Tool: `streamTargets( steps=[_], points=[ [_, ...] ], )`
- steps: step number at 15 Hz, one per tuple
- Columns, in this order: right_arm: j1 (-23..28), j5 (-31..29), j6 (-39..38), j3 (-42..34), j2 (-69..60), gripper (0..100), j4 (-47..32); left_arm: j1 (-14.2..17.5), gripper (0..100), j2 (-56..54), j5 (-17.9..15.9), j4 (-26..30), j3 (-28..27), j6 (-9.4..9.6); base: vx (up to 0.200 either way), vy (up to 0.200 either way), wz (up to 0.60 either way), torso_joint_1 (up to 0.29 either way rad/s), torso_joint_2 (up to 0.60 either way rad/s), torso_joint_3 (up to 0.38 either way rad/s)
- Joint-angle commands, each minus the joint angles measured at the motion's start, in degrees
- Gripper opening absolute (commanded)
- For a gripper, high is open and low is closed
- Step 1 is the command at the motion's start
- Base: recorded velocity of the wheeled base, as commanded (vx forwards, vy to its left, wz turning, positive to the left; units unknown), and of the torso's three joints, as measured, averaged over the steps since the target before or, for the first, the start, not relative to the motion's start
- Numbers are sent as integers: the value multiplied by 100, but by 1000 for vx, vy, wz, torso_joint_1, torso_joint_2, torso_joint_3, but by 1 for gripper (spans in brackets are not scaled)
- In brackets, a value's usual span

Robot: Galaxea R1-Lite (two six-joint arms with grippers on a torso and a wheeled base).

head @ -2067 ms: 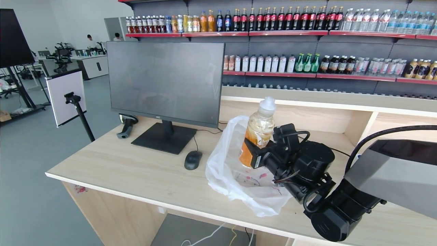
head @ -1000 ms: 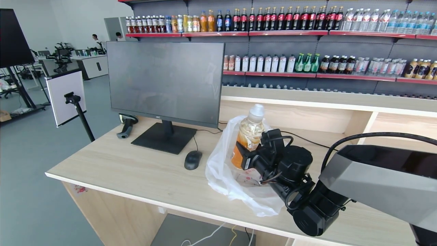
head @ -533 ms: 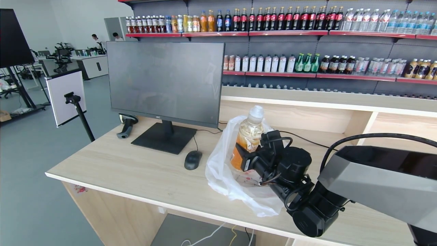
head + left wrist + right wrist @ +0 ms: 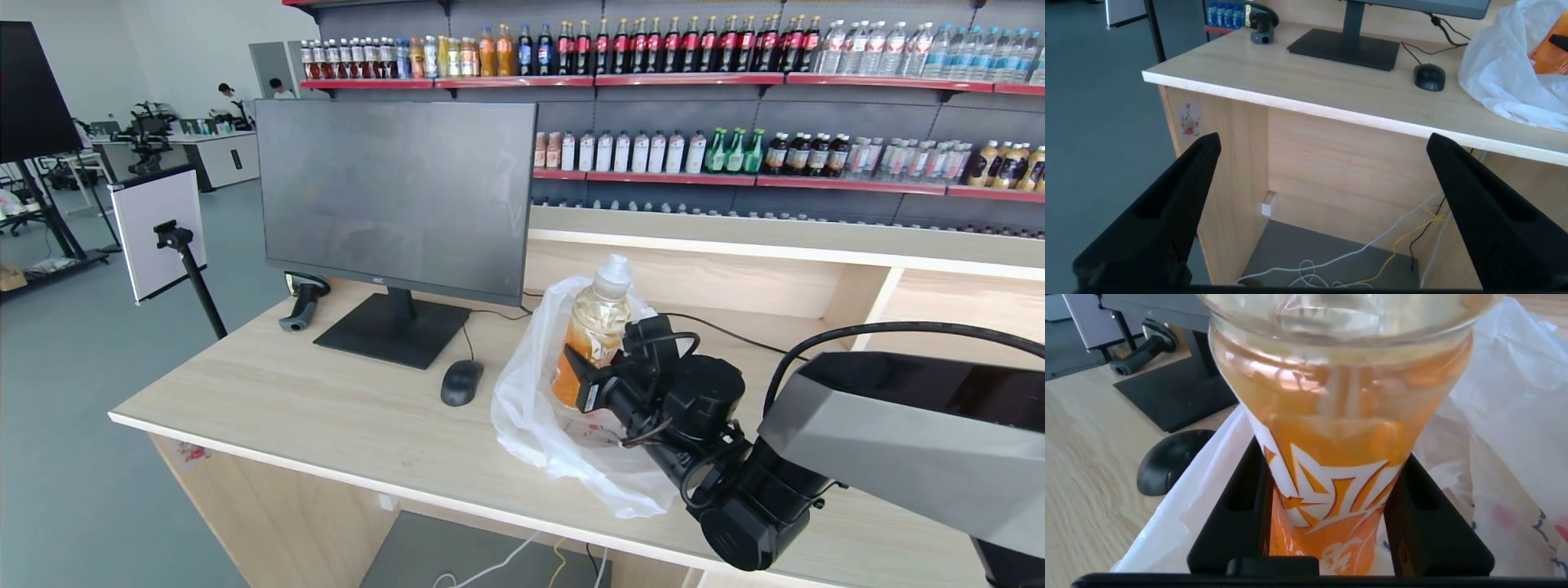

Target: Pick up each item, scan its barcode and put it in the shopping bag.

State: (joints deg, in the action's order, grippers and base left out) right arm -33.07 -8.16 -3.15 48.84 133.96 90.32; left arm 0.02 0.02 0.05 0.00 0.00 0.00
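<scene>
Wooden counter (image 4: 310, 408) carrying monitor (image 4: 396, 196) at back; scanner (image 4: 304, 300) lying left of stand; mouse (image 4: 462, 382) sitting between stand and bag (image 4: 563, 445).

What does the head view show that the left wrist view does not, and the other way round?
Head view adds: the right gripper shut on the bottle, the monitor screen and the drink shelves behind. Left wrist view adds: the left gripper, open, in front of the desk, and cables under it. Both share: the desk, mouse, scanner, monitor stand, shopping bag and an orange sliver of the bottle.
</scene>
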Motion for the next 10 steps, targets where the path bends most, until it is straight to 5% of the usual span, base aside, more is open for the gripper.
streamTargets(
  steps=[1,10],
  points=[
    [3,-2,-2,-41,77,0,-32,-2,100,-2,4,0,0,0,0,0,0,0,0,0],
    [20,-2,7,-41,77,0,-32,-2,100,-2,4,0,0,0,0,0,0,0,0,0]
  ],
)
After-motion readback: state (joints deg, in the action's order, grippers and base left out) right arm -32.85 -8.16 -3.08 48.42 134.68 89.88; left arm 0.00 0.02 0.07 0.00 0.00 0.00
